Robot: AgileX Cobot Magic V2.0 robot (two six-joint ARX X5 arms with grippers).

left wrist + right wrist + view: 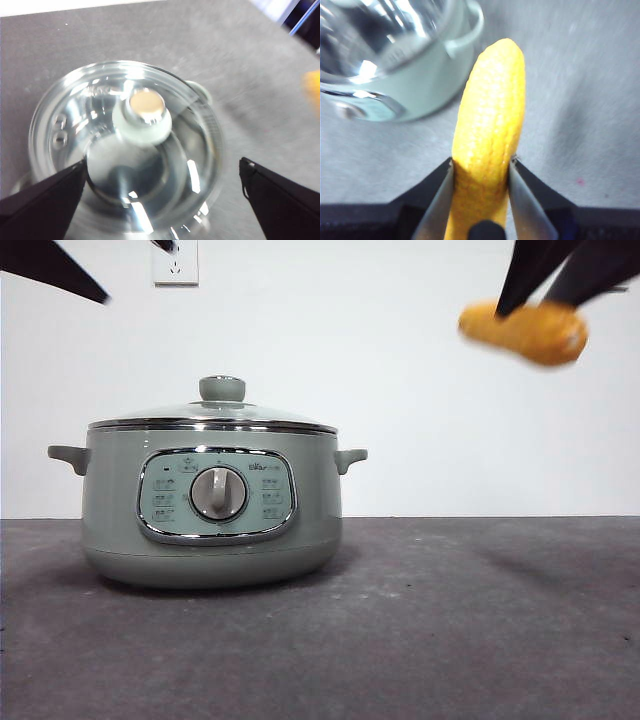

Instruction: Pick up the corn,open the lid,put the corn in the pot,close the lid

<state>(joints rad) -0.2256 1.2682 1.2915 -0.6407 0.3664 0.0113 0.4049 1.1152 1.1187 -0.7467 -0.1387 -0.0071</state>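
Aloft, upper right of frame: right gripper (481, 200) fingers clamped on corn (525, 332) | left gripper (160, 200) fingers apart, seemingly above lid (212, 416) | pot (212, 505) closed

This looks like a robot test bench in a lab rather than a kitchen: a bare dark grey table (480, 640) runs up to a plain white wall (400, 360). A wall socket (175, 262) sits at about eleven o'clock, and the only household item is a sage-green pot (210, 500) at about nine o'clock.
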